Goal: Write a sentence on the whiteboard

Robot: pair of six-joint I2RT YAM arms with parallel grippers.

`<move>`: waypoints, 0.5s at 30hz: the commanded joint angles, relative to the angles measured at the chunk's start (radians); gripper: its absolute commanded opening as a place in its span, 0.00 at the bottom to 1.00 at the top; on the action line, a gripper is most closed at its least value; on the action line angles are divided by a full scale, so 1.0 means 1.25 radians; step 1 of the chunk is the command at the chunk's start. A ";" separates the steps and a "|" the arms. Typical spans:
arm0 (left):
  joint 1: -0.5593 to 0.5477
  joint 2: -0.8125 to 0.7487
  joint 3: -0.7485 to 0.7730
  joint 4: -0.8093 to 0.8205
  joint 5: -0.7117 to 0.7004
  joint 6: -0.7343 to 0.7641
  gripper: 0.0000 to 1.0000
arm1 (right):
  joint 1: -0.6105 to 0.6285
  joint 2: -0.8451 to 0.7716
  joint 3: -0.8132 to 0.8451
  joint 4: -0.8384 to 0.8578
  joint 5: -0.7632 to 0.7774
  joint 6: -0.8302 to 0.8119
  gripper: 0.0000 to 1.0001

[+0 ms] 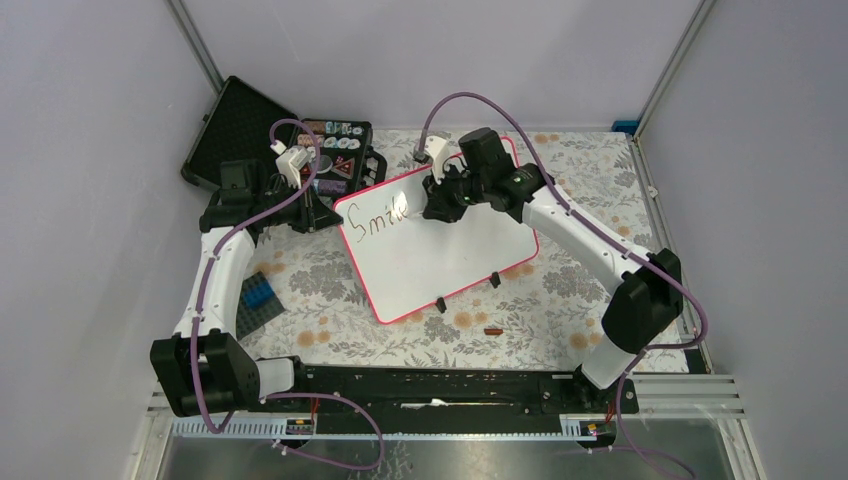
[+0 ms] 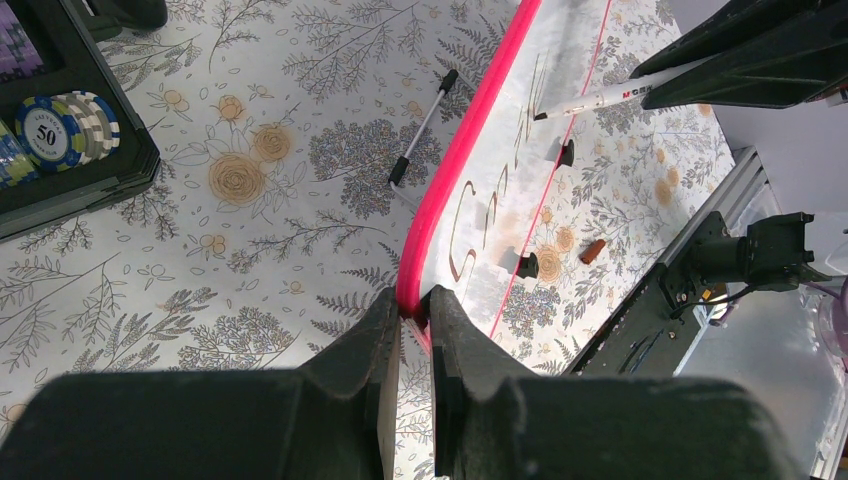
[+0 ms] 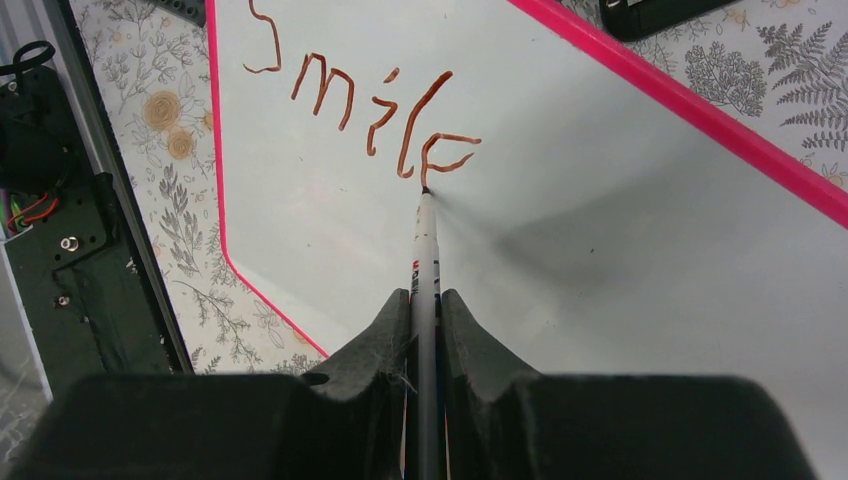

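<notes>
The whiteboard [image 1: 450,255] lies tilted on the floral table, glossy white with a pink rim [image 2: 458,175]. On it the sentence [image 3: 360,100] reads "Smile" in brown-red strokes near the upper left corner [image 1: 372,216]. My left gripper [image 2: 413,300] is shut on the board's pink rim at its left corner [image 1: 336,212]. My right gripper [image 3: 427,297] hovers over the board [image 1: 438,205], shut on a white marker [image 3: 427,245]. The marker's tip touches the last letter. From the left wrist view the marker [image 2: 600,97] slants down onto the board.
An open black case [image 1: 235,130] with poker chips [image 2: 60,125] stands at the back left. A metal stand leg with black grips shows beside the board's rim. A dark blue brick plate [image 1: 258,297] lies near the left arm. A small brown cap [image 1: 492,329] rests below the board's two black clip feet [image 1: 441,304].
</notes>
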 commanded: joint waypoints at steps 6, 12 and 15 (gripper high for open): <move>0.000 -0.018 0.003 0.044 -0.013 0.025 0.00 | -0.020 -0.045 -0.014 0.013 0.024 -0.019 0.00; 0.000 -0.020 0.002 0.044 -0.014 0.026 0.00 | -0.021 -0.046 -0.002 0.003 0.014 -0.018 0.00; 0.000 -0.019 0.002 0.045 -0.014 0.026 0.00 | -0.020 -0.053 0.010 -0.006 -0.005 -0.018 0.00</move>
